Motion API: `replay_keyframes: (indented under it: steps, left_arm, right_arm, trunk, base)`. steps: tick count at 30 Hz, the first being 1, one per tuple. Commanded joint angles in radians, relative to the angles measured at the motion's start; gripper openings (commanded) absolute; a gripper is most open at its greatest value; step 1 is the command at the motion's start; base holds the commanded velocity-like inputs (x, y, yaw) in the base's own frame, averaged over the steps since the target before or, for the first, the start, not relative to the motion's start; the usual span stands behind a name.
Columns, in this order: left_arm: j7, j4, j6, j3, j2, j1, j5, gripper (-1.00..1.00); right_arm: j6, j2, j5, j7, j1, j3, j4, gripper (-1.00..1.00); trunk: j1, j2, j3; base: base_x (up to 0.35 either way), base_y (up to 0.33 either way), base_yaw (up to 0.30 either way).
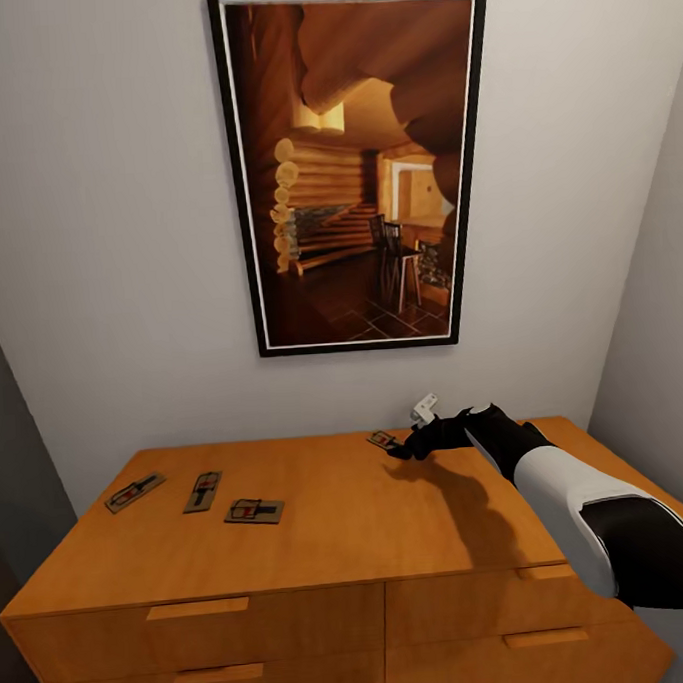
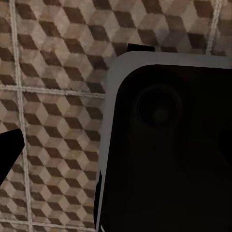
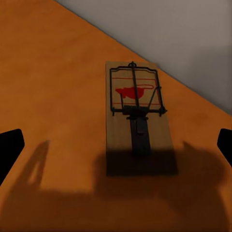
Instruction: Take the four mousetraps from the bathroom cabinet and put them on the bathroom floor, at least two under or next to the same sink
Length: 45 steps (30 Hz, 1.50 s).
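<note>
cabinet (image 1: 291, 524): four mousetraps are seen lying flat on its top, none yet moved | three mousetraps (image 1: 199, 497) are grouped near the left end | fourth mousetrap (image 3: 137, 113) lies near the back wall, framed between the spread fingers of the right gripper (image 1: 399, 447), nothing held | advice: fingers are best lowered astride the board's long edges, wire avoided | left gripper: state cannot be told; bathroom floor (image 2: 53, 96) is seen beneath it

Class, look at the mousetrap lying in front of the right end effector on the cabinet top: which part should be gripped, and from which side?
Grip the mousetrap across its two long wooden edges, coming down from above. It lies flat on the cabinet, so only those thin sides offer purchase. The open right end effector already straddles its width; the bare end near the end effector looks safest, clear of the wire frame and red spot.
</note>
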Motion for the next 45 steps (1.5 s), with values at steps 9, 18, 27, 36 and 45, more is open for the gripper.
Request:
replay_keyframes:
  steps: [9,18,27,36,45]
  left_arm:
    - [0.000,0.000,0.000,0.000,0.000,0.000,0.000,1.00]
    - [0.000,0.000,0.000,0.000,0.000,0.000,-0.001,1.00]
    - [0.000,0.000,0.000,0.000,0.000,0.000,0.000,1.00]
    - [0.000,0.000,0.000,0.000,0.000,0.000,0.000,1.00]
    - [0.000,0.000,0.000,0.000,0.000,0.000,0.000,1.00]
  right_arm:
    - [0.000,0.001,0.000,0.000,0.000,0.000,0.000,1.00]
    - [0.000,0.001,0.001,-0.001,0.000,0.000,0.000,1.00]
    - [0.000,0.001,0.001,-0.002,0.000,0.000,0.000,1.00]
    - [0.000,0.001,0.001,-0.002,0.001,0.001,0.000,1.00]
    - [0.000,0.001,0.001,-0.003,0.001,0.002,0.000,1.00]
  trunk:
    - [0.000,0.000,0.000]
    - [0.000,0.000,0.000]
    - [0.000,0.000,0.000]
    - [0.000,0.000,0.000]
    - [0.000,0.000,0.000]
  base:
    - [0.009,-0.008,0.000]
    - [0.105,-0.096,0.000]
    - [0.010,-0.009,0.000]
    - [0.000,0.029,0.000]
    - [0.000,0.018,0.000]
